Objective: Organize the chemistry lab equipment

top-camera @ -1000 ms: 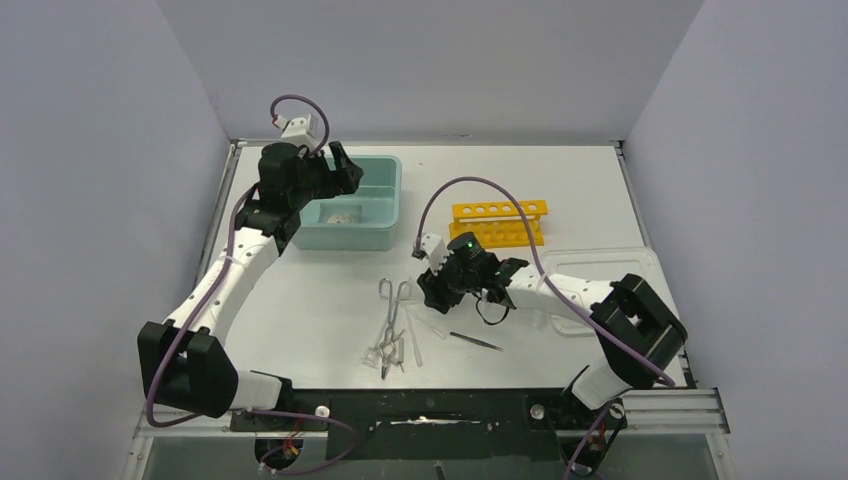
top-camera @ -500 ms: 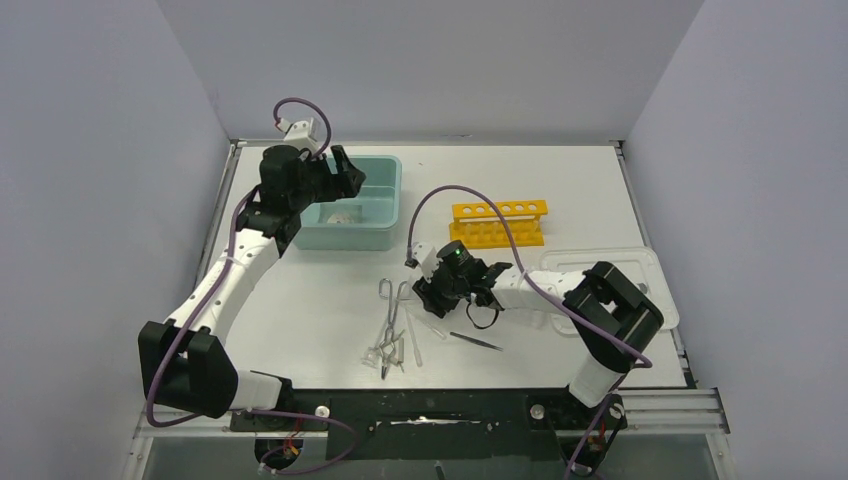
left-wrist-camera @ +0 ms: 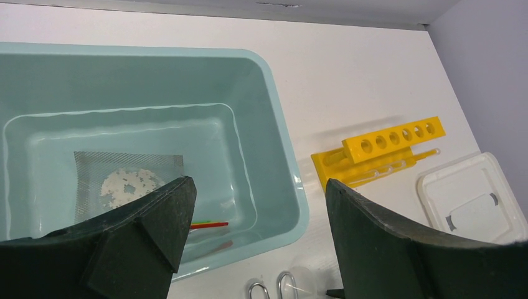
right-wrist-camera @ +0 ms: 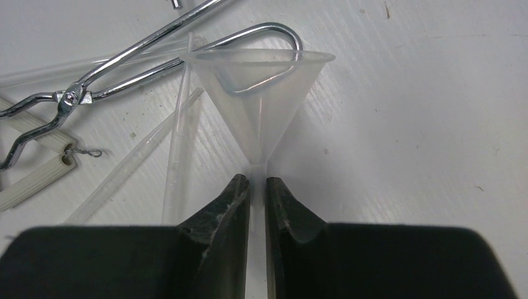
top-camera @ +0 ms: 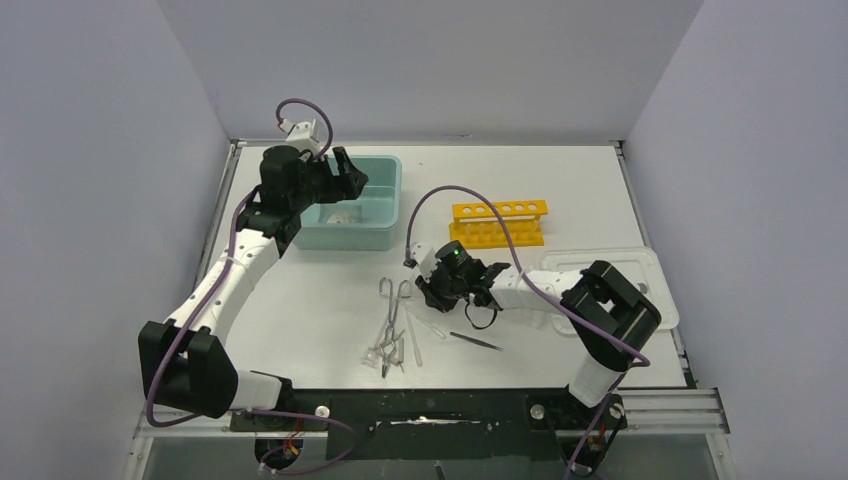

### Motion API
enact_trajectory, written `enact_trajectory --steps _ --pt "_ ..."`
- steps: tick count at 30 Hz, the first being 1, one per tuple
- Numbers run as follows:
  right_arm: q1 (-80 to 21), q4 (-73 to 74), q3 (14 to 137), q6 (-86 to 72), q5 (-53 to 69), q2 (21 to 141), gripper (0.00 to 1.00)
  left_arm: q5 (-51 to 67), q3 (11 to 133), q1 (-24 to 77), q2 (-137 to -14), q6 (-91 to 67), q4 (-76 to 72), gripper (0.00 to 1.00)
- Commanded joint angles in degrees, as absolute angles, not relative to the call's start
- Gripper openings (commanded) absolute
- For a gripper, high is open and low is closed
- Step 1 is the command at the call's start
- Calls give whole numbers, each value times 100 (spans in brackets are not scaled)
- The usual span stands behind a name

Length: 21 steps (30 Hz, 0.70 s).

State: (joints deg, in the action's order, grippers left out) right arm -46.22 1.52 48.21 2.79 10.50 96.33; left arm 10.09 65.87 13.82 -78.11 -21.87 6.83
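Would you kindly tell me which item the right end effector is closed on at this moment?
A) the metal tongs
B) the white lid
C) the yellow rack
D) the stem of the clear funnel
D: in the right wrist view, the right end effector pinches the narrow stem of the funnel, whose wide cone points away from it.

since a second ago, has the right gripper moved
Yes: the right gripper moved down and now pinches the stem of the funnel.
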Motion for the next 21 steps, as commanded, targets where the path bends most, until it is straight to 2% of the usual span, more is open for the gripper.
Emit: enact_trajectory --steps 1,7,15,21 --pt "-4665 -24 5071 338 1007 9547 10 1386 6675 1385 -7620 -2101 542 77" --pt "-4667 150 5200 404 1079 9202 6 1984 6729 1395 -7675 -2019 501 78" --pt "-4587 348 5245 391 1217 8740 0 2991 6327 1544 -7483 -1893 -375 78" --pt "-4096 242 5160 220 2376 8156 0 3208 5792 1902 -7152 -1596 -1154 78"
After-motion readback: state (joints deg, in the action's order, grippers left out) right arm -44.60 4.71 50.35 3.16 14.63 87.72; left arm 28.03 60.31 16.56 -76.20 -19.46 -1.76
